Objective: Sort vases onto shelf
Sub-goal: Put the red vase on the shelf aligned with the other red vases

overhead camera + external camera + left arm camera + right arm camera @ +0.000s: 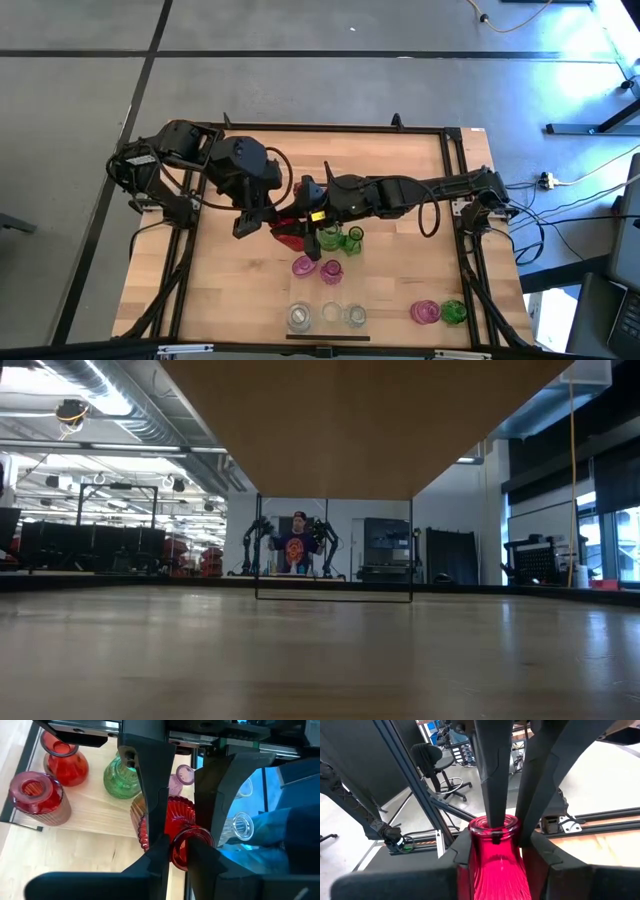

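Left gripper [177,852] pinches a red vase [175,832] at its neck. Right gripper [507,832] grips another red vase [495,865] by its rim, one finger inside. Judgement: release only once seated upright, clear of neighbours.

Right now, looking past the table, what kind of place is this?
Probably a robotics lab or workshop in an industrial hall: exposed ceiling ducts, more robot arms beside a person at the back, and a bare concrete floor around the framed wooden table.

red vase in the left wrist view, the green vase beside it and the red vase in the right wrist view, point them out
red vase [192,845], left wrist view, on its neck rim
green vase [120,780], left wrist view, on its belly
red vase [495,855], right wrist view, on its neck below the rim
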